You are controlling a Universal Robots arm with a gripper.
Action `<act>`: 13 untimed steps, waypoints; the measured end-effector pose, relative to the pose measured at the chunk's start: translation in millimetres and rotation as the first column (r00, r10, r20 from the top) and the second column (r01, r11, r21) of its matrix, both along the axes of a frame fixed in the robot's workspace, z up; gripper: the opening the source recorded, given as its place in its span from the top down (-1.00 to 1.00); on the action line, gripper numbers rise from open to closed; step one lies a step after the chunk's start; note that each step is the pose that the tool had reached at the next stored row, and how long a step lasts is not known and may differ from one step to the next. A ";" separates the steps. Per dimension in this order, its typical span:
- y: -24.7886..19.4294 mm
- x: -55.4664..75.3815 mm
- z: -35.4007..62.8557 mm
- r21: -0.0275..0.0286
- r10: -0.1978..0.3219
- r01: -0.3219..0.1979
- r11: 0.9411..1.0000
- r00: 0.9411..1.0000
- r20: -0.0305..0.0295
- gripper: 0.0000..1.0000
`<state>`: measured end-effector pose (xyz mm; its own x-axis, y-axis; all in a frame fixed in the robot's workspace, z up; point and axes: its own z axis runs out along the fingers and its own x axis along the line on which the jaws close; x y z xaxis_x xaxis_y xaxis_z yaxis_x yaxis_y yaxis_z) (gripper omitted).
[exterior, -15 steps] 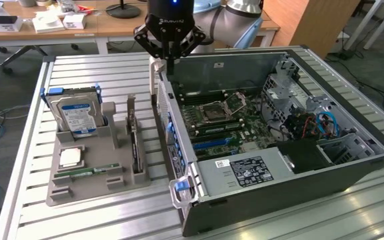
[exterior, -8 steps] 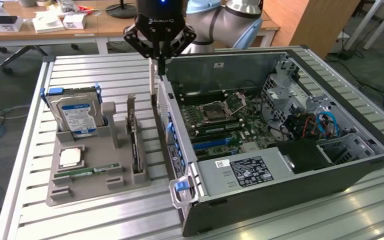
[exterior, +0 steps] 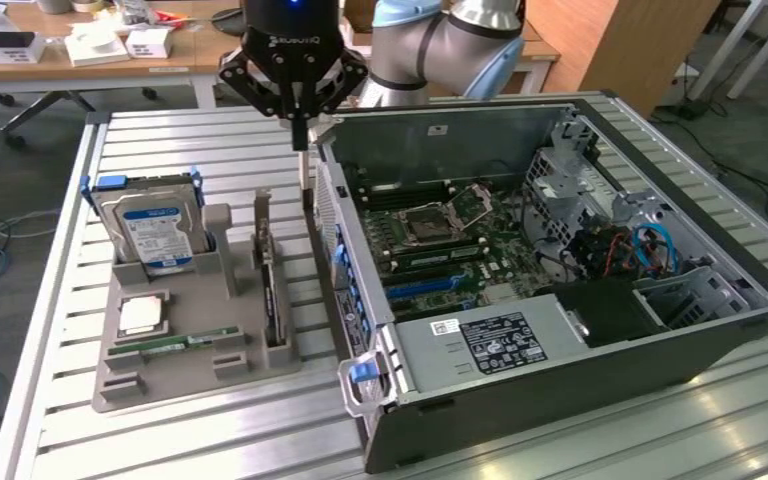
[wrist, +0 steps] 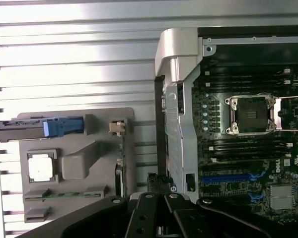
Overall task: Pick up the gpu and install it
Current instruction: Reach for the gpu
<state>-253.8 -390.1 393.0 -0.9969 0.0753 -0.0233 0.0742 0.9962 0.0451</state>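
Observation:
The gpu [exterior: 272, 290] is a thin dark card standing on edge in a slot of the grey holder [exterior: 177, 370], its silver bracket at the far end. In the wrist view the gpu [wrist: 121, 166] appears edge-on beside the computer case's rear wall. My gripper [exterior: 300, 135] hangs above the gap between the holder and the open computer case [exterior: 704, 330], beyond the card's bracket end. Its fingers are shut with nothing held. The gripper [wrist: 158, 198] body shows as dark linkages. Blue expansion slots [wrist: 228, 177] lie on the motherboard [exterior: 444, 240].
The holder also carries a hard drive [exterior: 151, 230] with a blue-white label, a square processor [exterior: 141, 315] and a green memory stick [exterior: 177, 343]. The case wall [exterior: 324, 240] stands close beside the gpu. A cluttered desk [exterior: 91, 60] is behind the slatted table [exterior: 171, 140].

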 end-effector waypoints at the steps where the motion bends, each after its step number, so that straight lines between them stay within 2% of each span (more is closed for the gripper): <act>1: 0.4 -2.9 0.0 0.000 0.000 0.000 1.000 1.000 0.000 0.79; 13: 3.7 -34.6 -0.1 0.000 0.000 0.000 1.000 1.000 0.000 0.79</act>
<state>-288.5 -386.4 392.8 -0.9969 0.0754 -0.0233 0.0743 0.9962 0.0451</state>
